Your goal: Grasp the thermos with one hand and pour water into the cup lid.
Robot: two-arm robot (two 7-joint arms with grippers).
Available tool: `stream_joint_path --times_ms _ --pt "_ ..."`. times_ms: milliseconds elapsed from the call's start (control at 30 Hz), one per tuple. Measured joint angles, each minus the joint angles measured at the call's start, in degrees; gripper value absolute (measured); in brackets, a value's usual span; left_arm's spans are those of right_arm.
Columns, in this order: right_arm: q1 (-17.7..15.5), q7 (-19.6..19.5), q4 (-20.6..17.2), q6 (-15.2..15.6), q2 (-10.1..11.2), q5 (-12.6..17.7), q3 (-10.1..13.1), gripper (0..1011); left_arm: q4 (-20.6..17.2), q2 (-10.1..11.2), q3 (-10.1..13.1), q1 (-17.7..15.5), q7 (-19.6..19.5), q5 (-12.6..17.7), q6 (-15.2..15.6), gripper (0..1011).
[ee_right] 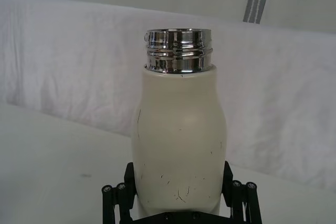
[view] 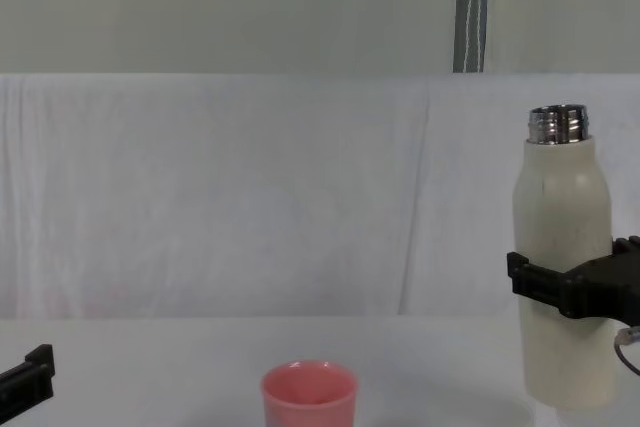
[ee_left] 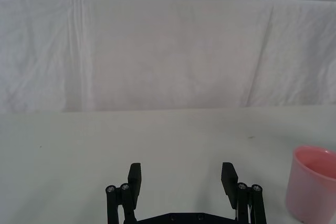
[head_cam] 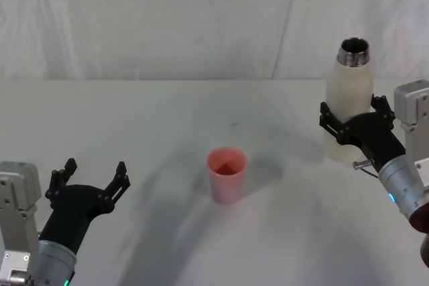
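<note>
The grasp step looks about complete. At the right of the head view, the right gripper [head_cam: 355, 122] has its fingers on either side of the thermos [head_cam: 348, 102], clamped around the lower body; the right wrist view shows both fingers pressed against the cream wall below the open steel neck. The thermos stands upright at the right of the chest view, and whether its base is touching the table [head_cam: 167, 118] or just clear of it cannot be told. The cup [head_cam: 226, 174] sits low in the centre of the head view, well apart from the thermos, mouth up. The left gripper [head_cam: 87, 180] waits at lower left, fingers spread and holding nothing. The next move probably calls for carrying the thermos leftward until its neck is above the cup, then tilting slowly so the water lands inside the rim.
</note>
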Motion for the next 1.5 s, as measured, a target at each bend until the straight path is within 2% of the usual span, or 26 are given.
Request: stream_joint_path --times_ms 267,600,1067,1233,1500 --pt "0.45 -0.07 -0.33 0.51 0.73 -1.86 -0.90 951 0.00 0.00 0.00 0.00 0.00 0.00 0.00 1001" --pt "1.22 -1.74 -1.58 0.88 2.24 -7.21 -2.26 951 0.00 0.00 0.00 0.00 0.00 0.00 0.00 1001" --pt "1.15 -1.68 -1.48 0.87 2.12 -6.73 -2.17 951 0.00 0.00 0.00 0.00 0.00 0.00 0.00 1001" --pt "1.44 -1.71 -2.16 1.09 2.42 -8.37 -2.58 951 0.00 0.00 0.00 0.00 0.00 0.00 0.00 1001" --pt "1.39 -1.50 -2.59 1.22 2.16 -8.56 -2.31 951 0.00 0.00 0.00 0.00 0.00 0.00 0.00 1001"
